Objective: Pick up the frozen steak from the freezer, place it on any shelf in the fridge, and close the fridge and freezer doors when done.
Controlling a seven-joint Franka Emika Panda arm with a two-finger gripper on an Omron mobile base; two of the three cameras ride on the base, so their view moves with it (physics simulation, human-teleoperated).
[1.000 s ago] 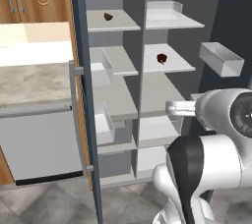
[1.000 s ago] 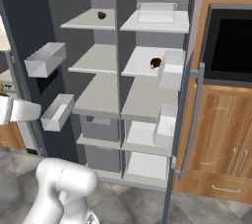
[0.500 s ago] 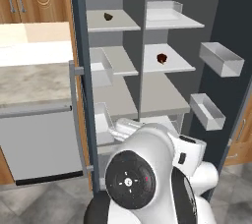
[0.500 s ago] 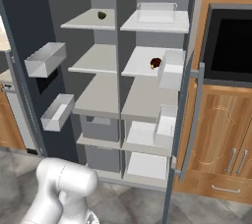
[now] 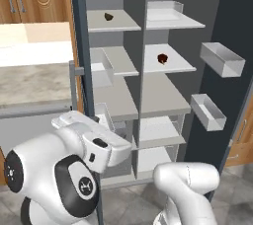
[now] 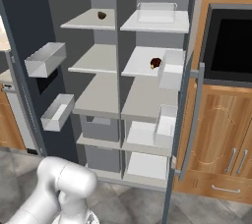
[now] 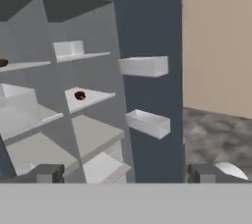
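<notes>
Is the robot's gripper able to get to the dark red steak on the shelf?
Probably yes. Both doors stand open, nothing sits in front of the steak on its shelf, and the gripper is open, though it is far back from it.

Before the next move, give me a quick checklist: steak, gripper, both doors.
1. frozen steak lying on a plain shelf in the right-hand half: ok.
2. gripper open, nothing between its fingers: ok.
3. fridge door closed: not ok, it stands wide open.
4. freezer door closed: not ok, it is open too.
5. arm out of both doors' swing: cannot tell; it sits low by the freezer door's edge.
</notes>
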